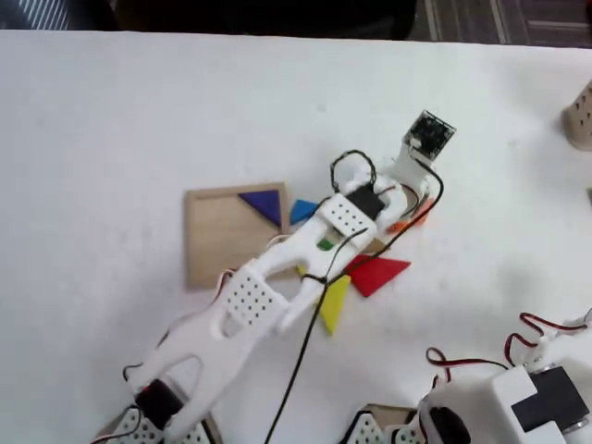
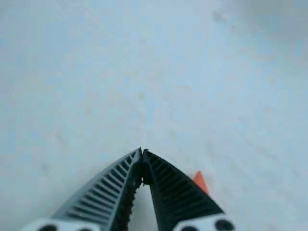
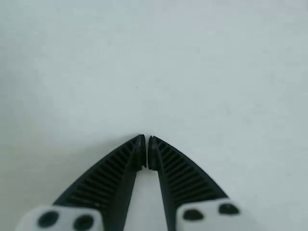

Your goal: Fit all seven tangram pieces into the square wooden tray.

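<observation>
The square wooden tray lies left of centre with a dark blue triangle in its far right corner. Beside its right edge lie a light blue piece, a green piece, a yellow triangle and a red triangle. The left arm stretches across these pieces. Its gripper is shut with nothing between the tips, and an orange piece peeks out beside one finger; that orange piece sits under the wrist. The right gripper is shut over bare table.
The right arm's body sits at the near right corner. A beige perforated object stands at the far right edge. Cables trail from the left arm over the loose pieces. The table's far side is bare white.
</observation>
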Available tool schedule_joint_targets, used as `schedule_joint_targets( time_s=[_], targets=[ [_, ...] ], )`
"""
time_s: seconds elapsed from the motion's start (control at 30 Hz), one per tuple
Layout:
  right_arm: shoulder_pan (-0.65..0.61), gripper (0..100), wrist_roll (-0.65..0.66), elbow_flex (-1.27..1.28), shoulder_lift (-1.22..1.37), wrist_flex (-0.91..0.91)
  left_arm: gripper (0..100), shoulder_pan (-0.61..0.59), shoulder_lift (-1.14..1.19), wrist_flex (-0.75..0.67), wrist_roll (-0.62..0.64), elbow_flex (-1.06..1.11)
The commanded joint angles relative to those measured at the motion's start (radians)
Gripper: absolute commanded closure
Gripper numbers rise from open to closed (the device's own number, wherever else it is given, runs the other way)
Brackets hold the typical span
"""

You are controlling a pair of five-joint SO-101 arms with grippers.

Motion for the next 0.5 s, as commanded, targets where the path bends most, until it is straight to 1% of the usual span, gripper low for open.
schedule_joint_targets(
  time_s=[0.0,0.2,0.47],
  targets=[
    [-0.007,98.1,0.012,0.008,-0.024,0.028,97,0.022,-0.027,0.083,0.006,-0.060],
    [-0.007,98.1,0.012,0.005,-0.024,0.028,97,0.027,-0.025,0.302,0.008,-0.160],
    [-0.008,98.1,0.012,0.003,-0.024,0.028,97,0.076,-0.024,0.431,0.008,-0.176]
  ],
)
